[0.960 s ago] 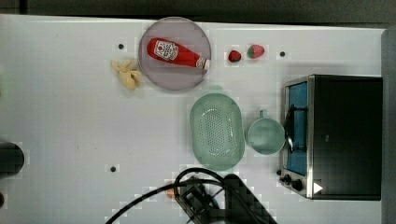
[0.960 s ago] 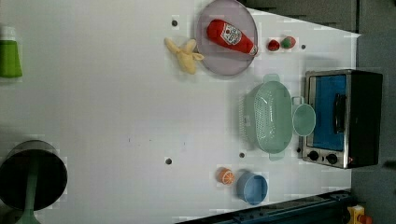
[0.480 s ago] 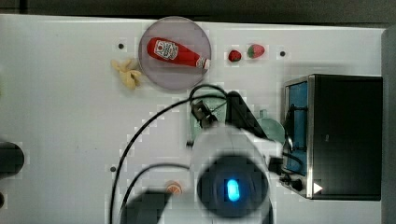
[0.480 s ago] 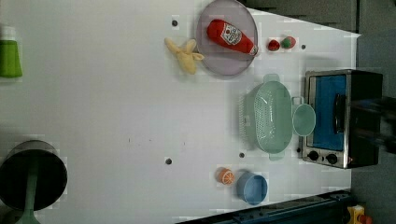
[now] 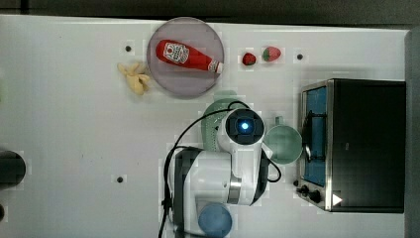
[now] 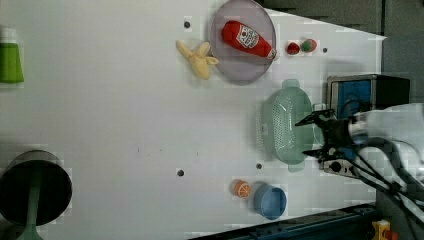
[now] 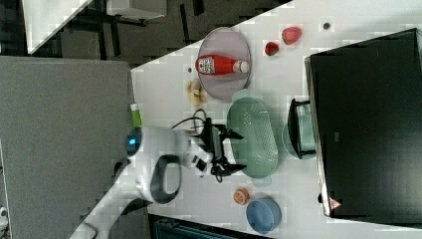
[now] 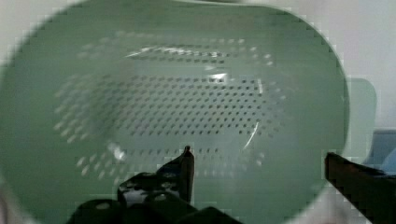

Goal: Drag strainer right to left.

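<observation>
- Strainer (image 6: 282,127) sits on the table (image 6: 125,125) just beside the oven (image 6: 367,90), toward the left view's right edge.
- Gripper (image 6: 312,136) hangs over it, jaws wide apart, empty.
- Its long axis runs across the drag direction; one fingertip (image 8: 187,156) sits over the bowl, the other by the rim.

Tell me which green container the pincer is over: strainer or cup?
The strainer: the open pincer hangs over its holed oval bowl. The smaller round cup sits beside it, by the oven.

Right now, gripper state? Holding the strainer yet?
Gripper: open, fingers spread wide, holding nothing; it hangs over the strainer.
</observation>
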{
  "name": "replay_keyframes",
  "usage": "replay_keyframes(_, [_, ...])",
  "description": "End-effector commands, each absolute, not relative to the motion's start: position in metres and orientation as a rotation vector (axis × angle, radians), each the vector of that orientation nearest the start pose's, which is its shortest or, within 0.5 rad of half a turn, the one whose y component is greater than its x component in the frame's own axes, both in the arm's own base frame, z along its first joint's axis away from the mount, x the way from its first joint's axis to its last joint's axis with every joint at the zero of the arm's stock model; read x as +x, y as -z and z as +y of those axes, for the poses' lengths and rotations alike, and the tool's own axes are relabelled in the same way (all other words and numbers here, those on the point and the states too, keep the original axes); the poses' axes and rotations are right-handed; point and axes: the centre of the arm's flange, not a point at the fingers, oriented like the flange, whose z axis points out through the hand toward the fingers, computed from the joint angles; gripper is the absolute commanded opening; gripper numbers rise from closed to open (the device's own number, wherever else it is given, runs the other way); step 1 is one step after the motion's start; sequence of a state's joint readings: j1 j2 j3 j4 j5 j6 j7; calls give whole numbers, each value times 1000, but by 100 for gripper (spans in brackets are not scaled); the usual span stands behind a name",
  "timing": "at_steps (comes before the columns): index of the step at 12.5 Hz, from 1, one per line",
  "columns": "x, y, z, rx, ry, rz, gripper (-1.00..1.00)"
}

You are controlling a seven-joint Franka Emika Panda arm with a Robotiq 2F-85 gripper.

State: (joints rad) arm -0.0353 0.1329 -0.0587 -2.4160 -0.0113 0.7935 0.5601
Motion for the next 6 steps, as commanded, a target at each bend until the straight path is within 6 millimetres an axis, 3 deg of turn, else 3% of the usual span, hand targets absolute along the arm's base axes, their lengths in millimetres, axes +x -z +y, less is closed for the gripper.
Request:
replay_keyframes(1, [489, -237, -25, -2368, -87, 2169, 100])
replay_keyframes(4, [486, -182, -20, -2378, -107, 2168, 100])
replay_keyframes(6, [487, -167, -12, -2337, -78, 2184, 100])
